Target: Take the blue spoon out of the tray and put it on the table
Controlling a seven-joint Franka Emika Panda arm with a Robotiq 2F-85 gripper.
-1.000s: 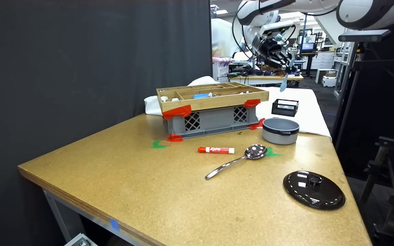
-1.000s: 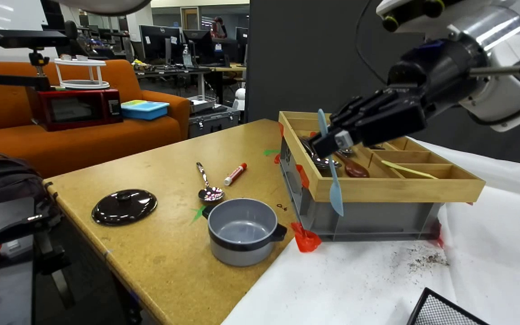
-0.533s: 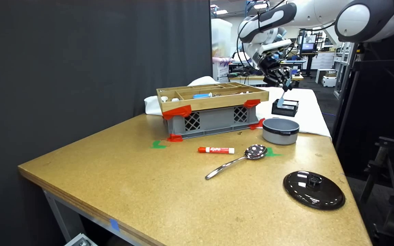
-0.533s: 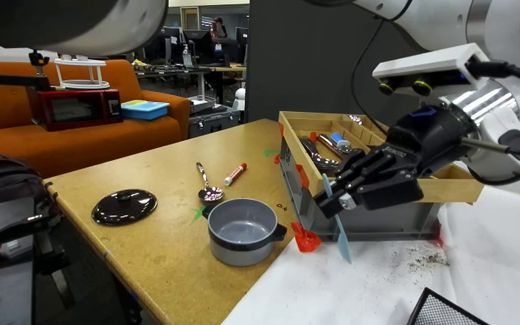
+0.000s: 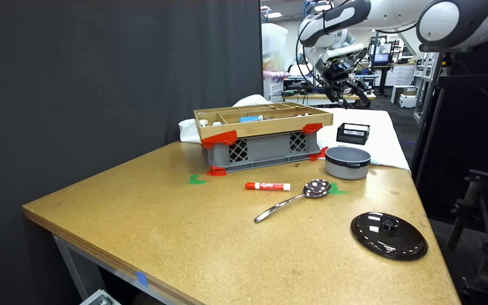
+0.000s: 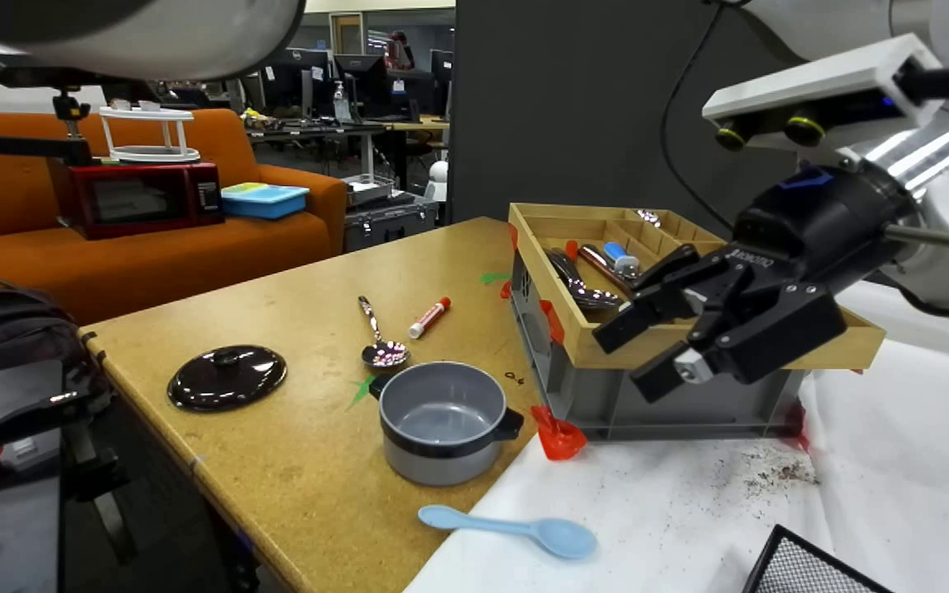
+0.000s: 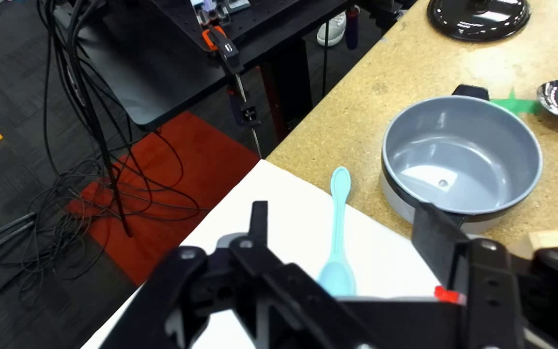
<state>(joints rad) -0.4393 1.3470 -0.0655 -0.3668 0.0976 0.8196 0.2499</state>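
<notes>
- Presently my pincer (image 6: 630, 360) is wide, empty.
- Blue spoon (image 6: 516, 527) straddles sheet (image 6: 656, 494) and surface (image 6: 301, 469), five o'clock of pot (image 6: 441, 420) in an exterior view.
- Likely light, stiff, slick; I'd pinch mid-handle (image 7: 339, 218).

pincer (image 6: 624, 362) aslant downward, jaws wide apart

I see on my feed a pale blue spoon (image 6: 534, 530), a speckled light-brown desk (image 5: 184, 220), a tan-topped, lattice-sided grey tray (image 5: 268, 147), red tape (image 5: 220, 139), a grey pot (image 5: 341, 170) banded black, and a black lid (image 5: 389, 237).
</notes>
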